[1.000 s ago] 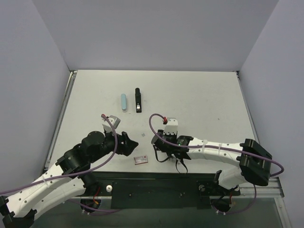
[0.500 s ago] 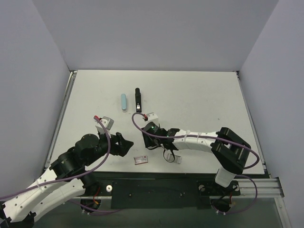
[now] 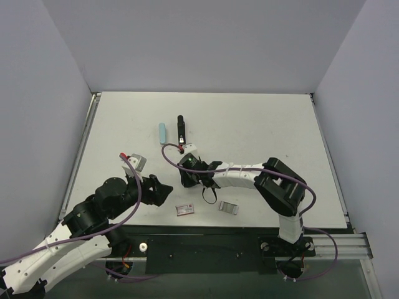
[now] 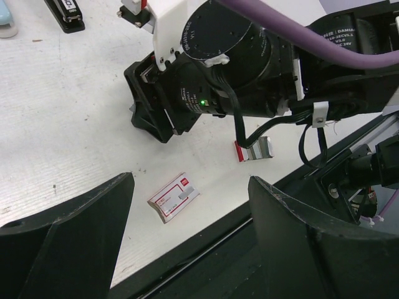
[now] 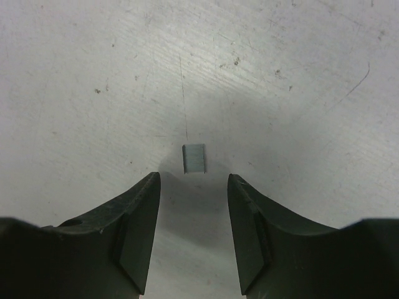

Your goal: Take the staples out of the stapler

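Enclosing a scuffed white table [image 3: 262,137], lilac walls [image 3: 206,43]; left jaws apart, right jaws apart near staples [image 5: 194,158].

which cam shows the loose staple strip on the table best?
Right wrist: the staple strip lies flat on the table, sharp and centred just ahead of the right gripper, whose jaws are open and clear of it. Top external and left wrist: the right arm covers that spot; strip not visible in the first, only partly in the second.
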Tool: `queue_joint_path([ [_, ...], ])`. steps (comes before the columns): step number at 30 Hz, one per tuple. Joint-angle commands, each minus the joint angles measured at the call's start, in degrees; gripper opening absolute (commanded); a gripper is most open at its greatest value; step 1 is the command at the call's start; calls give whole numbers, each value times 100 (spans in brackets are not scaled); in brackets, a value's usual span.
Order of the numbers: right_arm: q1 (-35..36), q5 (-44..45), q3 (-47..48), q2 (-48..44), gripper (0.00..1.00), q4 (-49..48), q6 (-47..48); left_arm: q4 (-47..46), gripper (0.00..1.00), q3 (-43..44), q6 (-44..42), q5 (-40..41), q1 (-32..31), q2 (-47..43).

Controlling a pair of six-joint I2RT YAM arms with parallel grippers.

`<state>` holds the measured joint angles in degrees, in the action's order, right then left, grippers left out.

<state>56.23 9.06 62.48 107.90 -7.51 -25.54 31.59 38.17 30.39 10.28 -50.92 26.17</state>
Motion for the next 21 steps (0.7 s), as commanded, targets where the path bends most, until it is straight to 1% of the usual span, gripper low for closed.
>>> queue_joint_path([
  [1,-6,184,326,126,43,65,93,40,85,190,-51,70,-15,-42],
  [5,-15,316,370,284,42,92,111,40,85,208,-60,79,-15,-60],
  [12,28,421,423,495,32,83,84,31,85,190,-51,35,-15,-42],
  [18,143,526,493,574,25,162,111,40,85,182,-51,35,-15,-69],
  [21,222,649,572,636,19,250,128,31,85,182,-51,44,-15,-69],
])
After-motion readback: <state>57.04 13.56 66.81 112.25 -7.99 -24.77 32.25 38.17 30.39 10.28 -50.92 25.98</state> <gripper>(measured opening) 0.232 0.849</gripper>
